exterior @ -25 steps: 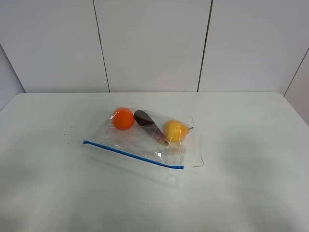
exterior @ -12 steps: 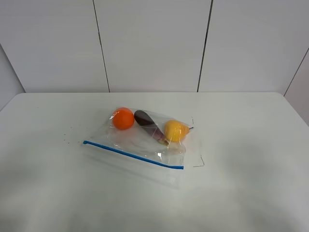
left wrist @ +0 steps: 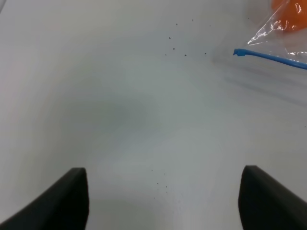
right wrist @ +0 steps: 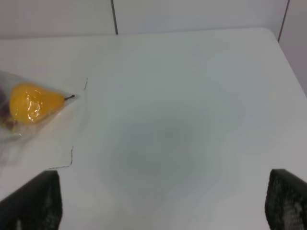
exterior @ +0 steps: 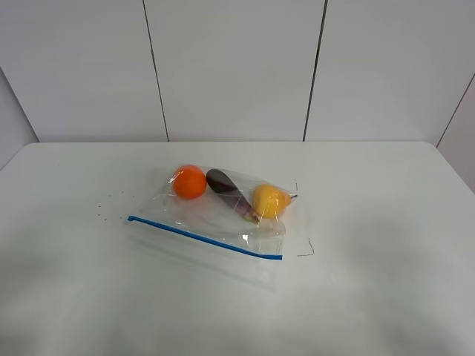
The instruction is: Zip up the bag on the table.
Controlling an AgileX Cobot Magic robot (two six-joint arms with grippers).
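Bag: the clear zip bag (exterior: pixel 223 215) lies flat near the middle of the table (exterior: pixel 386 297), a little toward the left edge, well clear of every corner.
Zip strip: the blue zip strip (exterior: pixel 204 237) runs along the bag's front edge, slanting toward the front right corner; whether any part is already sealed cannot be told.
Contents: an orange (exterior: pixel 188 182), a dark purple eggplant-like piece (exterior: pixel 228 191) and a yellow pear (exterior: pixel 270 200) crowd the bag's back side.
Risk, sliding: the thin film could skate across the smooth white top if one claw drags the strip while nothing pins the far end.
Risk, missed pinch: the strip lies flat on the surface, so fingers may close on film only, or on nothing (it crinkles easily).
Risk, contents: the round fruit could roll and tug the mouth apart.
Left gripper (left wrist: pixel 163 201): hovers above bare table on the left side, fingers spread wide and empty, the strip's left tip (left wrist: pixel 237 52) ahead of it.
Right gripper (right wrist: pixel 163 203): hovers over bare table on the right side, fingers wide apart, holding nothing, the pear end of the bag off to one side.
Exterior view: neither arm shows.
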